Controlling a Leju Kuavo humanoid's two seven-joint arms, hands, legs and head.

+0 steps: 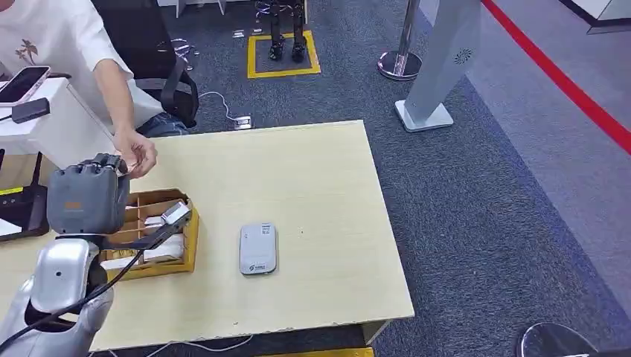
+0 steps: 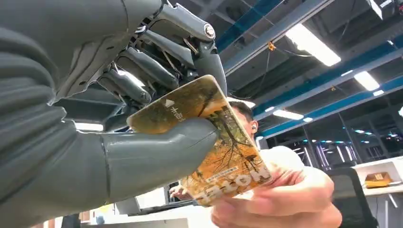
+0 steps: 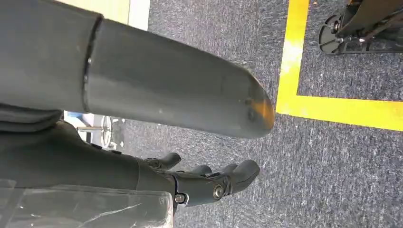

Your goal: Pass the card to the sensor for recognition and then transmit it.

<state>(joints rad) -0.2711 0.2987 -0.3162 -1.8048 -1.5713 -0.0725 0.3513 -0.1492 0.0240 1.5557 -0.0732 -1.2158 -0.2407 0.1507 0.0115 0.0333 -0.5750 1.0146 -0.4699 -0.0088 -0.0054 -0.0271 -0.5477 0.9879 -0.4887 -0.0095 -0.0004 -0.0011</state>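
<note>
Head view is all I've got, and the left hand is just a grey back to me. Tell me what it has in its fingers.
Observer: In the left wrist view, the left hand pinches a card with an autumn-tree print between its thumb and fingers.
Operator: Report whether the person has hold of it.
Observer: Yes. The person's hand grips the card's far end, so both are holding it.
Operator: Now give me the right hand.
Observer: In the right wrist view, the right hand hangs over grey carpet near a yellow floor line, holding nothing.
</note>
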